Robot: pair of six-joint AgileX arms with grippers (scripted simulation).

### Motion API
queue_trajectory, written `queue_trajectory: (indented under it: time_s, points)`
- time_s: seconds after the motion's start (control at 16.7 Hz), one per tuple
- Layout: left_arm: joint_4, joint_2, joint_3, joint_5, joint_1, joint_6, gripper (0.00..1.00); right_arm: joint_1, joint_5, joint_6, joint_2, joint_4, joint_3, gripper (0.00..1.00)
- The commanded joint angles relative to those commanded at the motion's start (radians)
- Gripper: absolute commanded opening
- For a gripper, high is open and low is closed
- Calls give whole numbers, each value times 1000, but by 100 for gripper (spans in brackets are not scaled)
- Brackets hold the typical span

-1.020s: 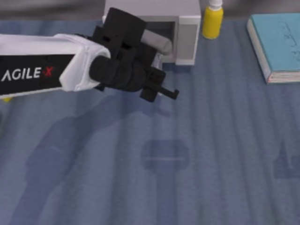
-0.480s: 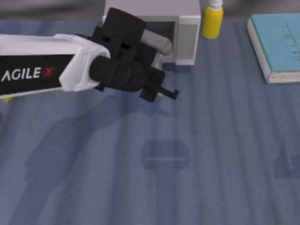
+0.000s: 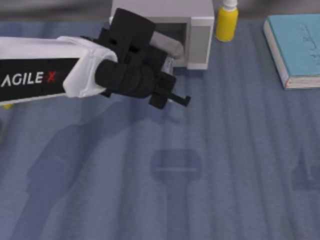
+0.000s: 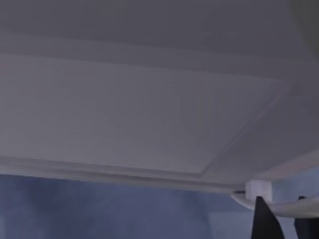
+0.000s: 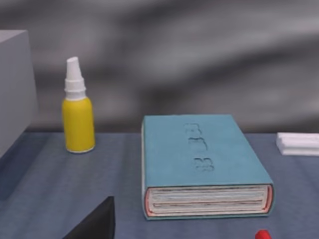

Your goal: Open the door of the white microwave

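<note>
White microwave (image 3: 197, 22) sat at the far edge of the bench (image 3: 240, 150), a bit left of centre in the top view. Small boxy body, white/light-grey shell, narrow grey control strip on the right of its front. Cavity showed dark behind the frame, so the door (image 4: 149, 119) was already swung partly out from the front. In the left wrist view the door filled most of the frame: flat white-framed panel with a large pale grey window inset, its lower edge hanging above the blue bench.

Left gripper (image 3: 172, 95) was right in front of the microwave, over the door area, arm reaching in from the left side. Dark fingertips (image 4: 264, 219) showed just under the door's corner, touching or nearly so. Whether the fingers were spread or clamped on the door edge: couldn't tell, the wrist blocked it from above.

Right arm was out of the top view; its wrist view showed only a dark sliver of it.

Yellow bottle (image 3: 226, 21) stood just right of the microwave, white cap up. Light-blue book (image 3: 295, 45) lay flat at the far right, well apart.
</note>
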Motion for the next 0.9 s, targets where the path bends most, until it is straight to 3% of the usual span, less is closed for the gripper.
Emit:
queue_trajectory:
  time_s: [0.3, 0.9]
  points:
    - [3, -19, -23, 30, 26, 51, 0, 0, 0, 0, 0, 0, 0, 100]
    - [3, -20, -24, 31, 26, 52, 0, 0, 0, 0, 0, 0, 0, 100]
